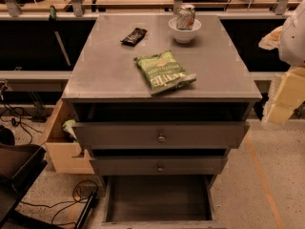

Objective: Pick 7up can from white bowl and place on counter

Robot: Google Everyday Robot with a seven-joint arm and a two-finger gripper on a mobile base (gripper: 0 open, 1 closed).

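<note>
Gripper (284, 99) (seemingly hanging down) — right of counter (109, 68)

Counter (109, 66) — white bowl (184, 33), chip bag (164, 72), wrapper (134, 36)

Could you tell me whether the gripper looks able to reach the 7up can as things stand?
Probably yes: the gripper sits off the right of the counter, the 7up can stands exposed in the white bowl at the back, and the chip bag lies clear of that path.
</note>
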